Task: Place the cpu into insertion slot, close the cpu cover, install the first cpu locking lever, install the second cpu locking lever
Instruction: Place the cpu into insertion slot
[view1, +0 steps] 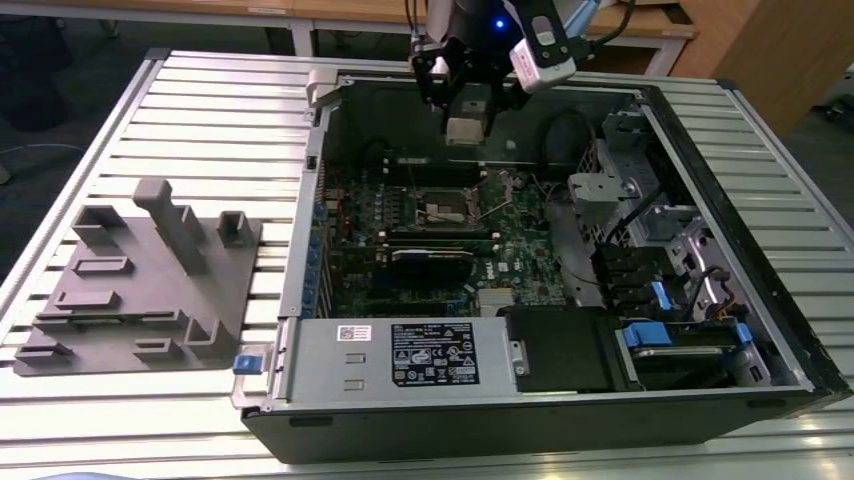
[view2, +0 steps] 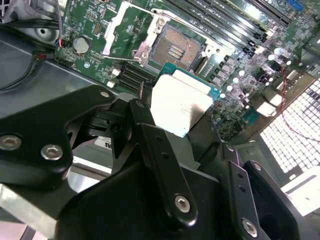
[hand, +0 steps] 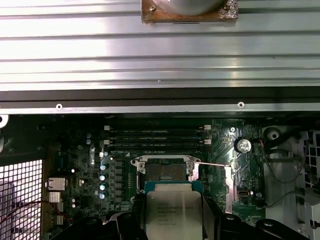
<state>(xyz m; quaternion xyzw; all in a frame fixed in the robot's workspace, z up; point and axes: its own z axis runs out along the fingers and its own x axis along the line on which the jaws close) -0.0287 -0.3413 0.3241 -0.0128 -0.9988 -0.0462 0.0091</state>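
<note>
My gripper (view1: 467, 122) hangs above the open computer case, shut on the cpu (view1: 466, 131), a flat square chip with a pale metal top. In both wrist views the cpu (view2: 180, 105) (hand: 172, 212) sits between black fingers (view2: 150, 140), a little short of the insertion slot (view2: 175, 47) (hand: 163, 171). The slot (view1: 447, 207) is a bare dark square socket on the green board. The cpu cover (view2: 119, 31), a thin silvery frame, lies flipped open beside the socket. A thin lever rod (hand: 215, 164) stands free next to it.
The case walls (view1: 310, 200) ring the board. A grey power supply box (view1: 400, 355) and drive bays with blue tabs (view1: 657, 335) fill the near side. Memory slots (hand: 157, 136) lie beyond the socket. A grey parts fixture (view1: 134, 280) sits on the slatted table at the exterior view's left.
</note>
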